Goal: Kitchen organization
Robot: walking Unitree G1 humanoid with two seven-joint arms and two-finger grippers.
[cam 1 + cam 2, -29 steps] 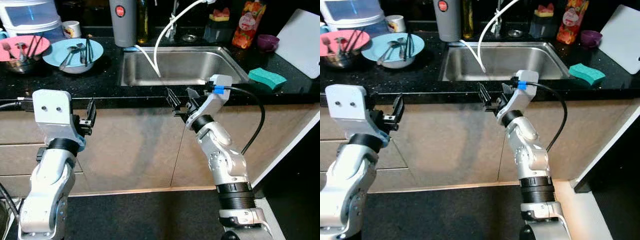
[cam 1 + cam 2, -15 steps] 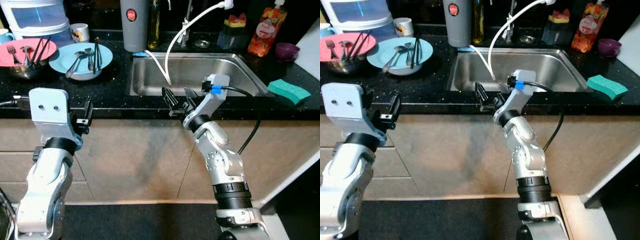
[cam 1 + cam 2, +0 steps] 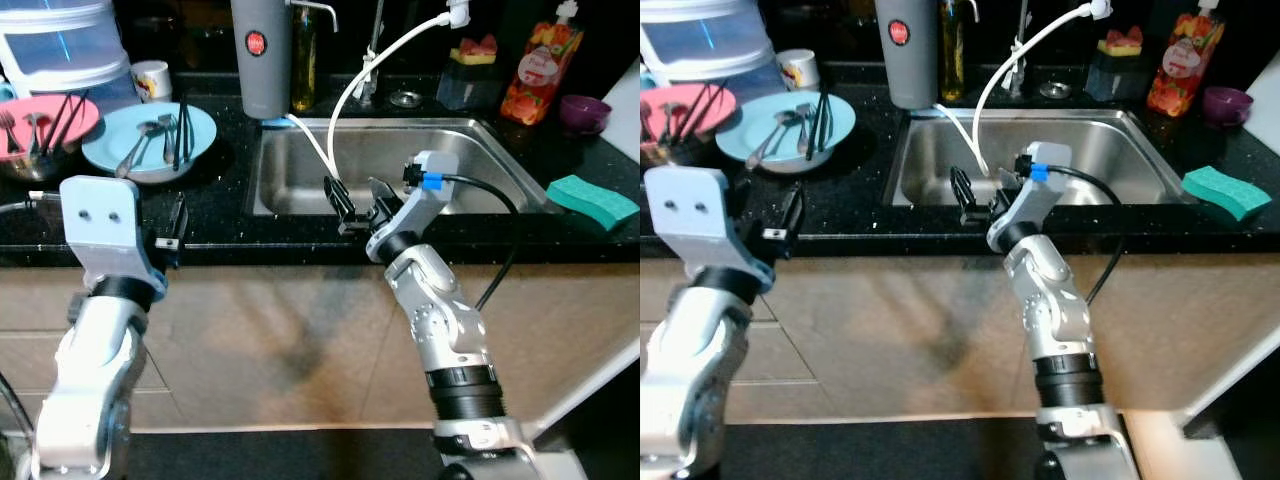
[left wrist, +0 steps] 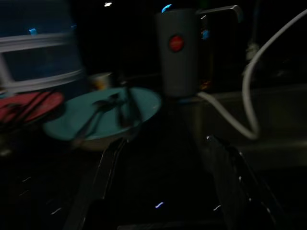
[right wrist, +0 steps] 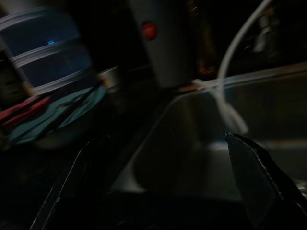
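A teal plate holding a spoon and dark utensils lies on the black counter, left of the sink. Beside it a pink plate with a fork and chopsticks rests on a metal bowl. My left gripper is open and empty at the counter's front edge, just in front of the teal plate. My right gripper is open and empty too, at the front rim of the steel sink, fingers pointing over the basin.
A grey flask and an oil bottle stand behind the sink's left corner. A white hose hangs into the basin. A green sponge, a purple cup and an orange bottle are to the right. A white container and a mug stand at back left.
The whole picture has shifted as the camera moved nearer the counter. Both grippers now sit at the counter's front edge, still open.
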